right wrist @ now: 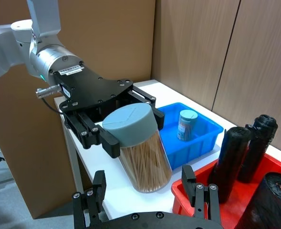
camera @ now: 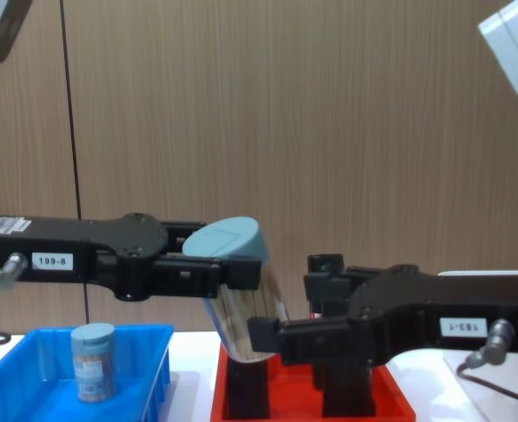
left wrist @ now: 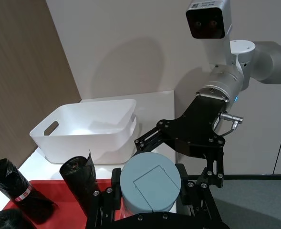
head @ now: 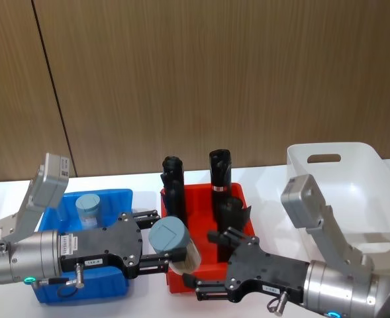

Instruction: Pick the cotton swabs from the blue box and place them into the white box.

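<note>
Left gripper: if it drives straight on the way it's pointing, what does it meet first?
Probably the right gripper, open and facing it. The left gripper, holding a cotton swab tub, points at it; depth is unclear.

In the head view the left gripper (head: 153,240) and its arm are covering the blue box's (head: 117,199) near part, and the white box (head: 327,180), running off the right edge, is losing its near wall behind the right arm (head: 320,218). In the chest view the right gripper (camera: 263,336) is masking the middles of the black rolls (camera: 339,392) in the red tray (camera: 222,397) and the base of the held tub of cotton swabs (camera: 241,303). The second tub's (camera: 93,359) label is showing too small to read.
</note>
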Controlling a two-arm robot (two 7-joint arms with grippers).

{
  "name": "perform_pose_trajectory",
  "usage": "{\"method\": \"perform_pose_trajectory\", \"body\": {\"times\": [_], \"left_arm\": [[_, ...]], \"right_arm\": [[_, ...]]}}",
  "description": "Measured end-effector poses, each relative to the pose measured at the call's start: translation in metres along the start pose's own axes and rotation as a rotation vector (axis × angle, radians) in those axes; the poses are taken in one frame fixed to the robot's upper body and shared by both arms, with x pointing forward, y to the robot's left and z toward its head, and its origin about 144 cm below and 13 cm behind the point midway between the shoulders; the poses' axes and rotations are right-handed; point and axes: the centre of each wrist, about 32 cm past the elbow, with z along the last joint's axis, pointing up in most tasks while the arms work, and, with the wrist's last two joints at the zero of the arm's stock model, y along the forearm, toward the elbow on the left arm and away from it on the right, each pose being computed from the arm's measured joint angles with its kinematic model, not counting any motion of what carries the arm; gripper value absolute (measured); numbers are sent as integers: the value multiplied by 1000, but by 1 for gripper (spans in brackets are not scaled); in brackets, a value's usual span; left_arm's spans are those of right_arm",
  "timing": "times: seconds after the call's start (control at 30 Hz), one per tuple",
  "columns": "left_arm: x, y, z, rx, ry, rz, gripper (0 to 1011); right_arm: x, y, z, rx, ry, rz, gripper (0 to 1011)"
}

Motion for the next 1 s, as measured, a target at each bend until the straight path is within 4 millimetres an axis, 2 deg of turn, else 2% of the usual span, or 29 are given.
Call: {"method": "perform_pose_trajectory", "body": {"times": [1.0], "left_arm": [[0, 0, 0, 0, 0, 0, 674]], "right_arm": [[-4, 35, -1, 23, -41, 16, 1002]]}}
